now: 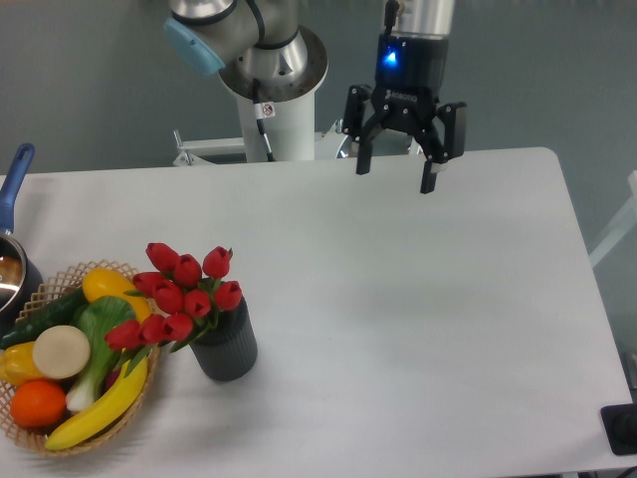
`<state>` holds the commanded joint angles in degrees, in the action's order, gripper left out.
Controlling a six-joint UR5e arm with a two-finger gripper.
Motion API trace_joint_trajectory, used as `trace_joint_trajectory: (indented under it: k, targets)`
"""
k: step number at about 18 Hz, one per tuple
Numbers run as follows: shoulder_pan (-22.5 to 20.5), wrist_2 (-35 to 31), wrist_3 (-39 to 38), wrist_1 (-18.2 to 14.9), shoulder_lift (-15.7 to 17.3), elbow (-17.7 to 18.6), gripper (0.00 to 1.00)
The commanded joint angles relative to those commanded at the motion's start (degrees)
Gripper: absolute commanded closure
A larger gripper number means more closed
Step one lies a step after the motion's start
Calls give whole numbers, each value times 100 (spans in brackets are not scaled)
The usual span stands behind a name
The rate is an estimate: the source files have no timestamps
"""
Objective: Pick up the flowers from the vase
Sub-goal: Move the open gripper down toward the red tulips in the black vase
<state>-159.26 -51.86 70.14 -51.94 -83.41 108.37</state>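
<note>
The white table point(398, 299) carries everything, and the robot arm's pale base column point(274, 80) rises just behind its far edge. The gripper point(395, 177) hangs above the far edge, a little right of the middle, its two dark fingers point(429, 174) spread wide apart with nothing between them. It is well apart from the task's things. At the near left corner sits a woven basket point(45, 289) heaped with fruit and vegetables. Just beside its right rim stands the vase point(227, 349), dark grey and ribbed. The flowers point(179, 297) stand in its mouth, red heads leaning left over the basket. A blue-handled pot point(12, 194) shows at the left edge.
</note>
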Motion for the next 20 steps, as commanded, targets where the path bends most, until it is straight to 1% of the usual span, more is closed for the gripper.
trace_joint_trajectory:
  k: [4,5,7,10,15,18,20]
  targets:
    - [70,1,35,44,17,245,0]
    - [140,1,17,44,26,342,0]
    - [421,18,-96,9,35,535,0]
    - [527,10,-202,18,9,676,0]
    - [738,27,-229,9,-70,782,0]
    - [905,124,-544,26,-193,774,0]
    - [993,133,-572,26,-307,774,0]
